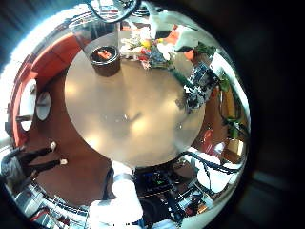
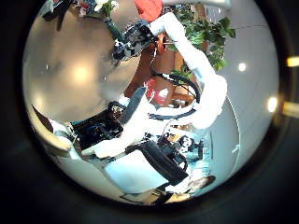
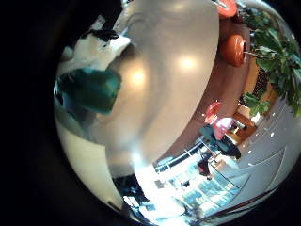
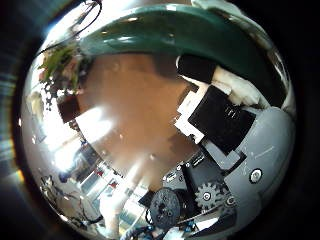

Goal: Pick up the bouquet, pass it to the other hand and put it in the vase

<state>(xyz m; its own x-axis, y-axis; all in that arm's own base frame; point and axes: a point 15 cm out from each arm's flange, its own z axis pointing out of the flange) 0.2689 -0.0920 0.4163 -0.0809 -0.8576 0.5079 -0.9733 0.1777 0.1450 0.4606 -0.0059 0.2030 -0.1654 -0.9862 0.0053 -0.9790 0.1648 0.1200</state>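
In the left little finger side palm view the bouquet (image 1: 152, 48) lies on the round table (image 1: 124, 114), beside the vase (image 1: 105, 59), a dark upright cylinder. My right hand (image 1: 200, 86) is low over the stem end, at the table's edge. The left thumb side palm view shows the right hand (image 2: 135, 39) on its arm by the bouquet (image 2: 112, 23). The stem fills part of the right little finger side palm view (image 3: 89, 89) and runs past the fingers (image 4: 215, 110) in the right thumb side palm view (image 4: 170, 30); they are not closed round it. My left hand is high above the table.
Chairs and low tables (image 1: 43, 100) stand on the floor around the table. Potted plants (image 2: 210, 37) stand behind the right arm (image 2: 201, 93). The robot's stand (image 1: 119, 196) is at the table's near edge.
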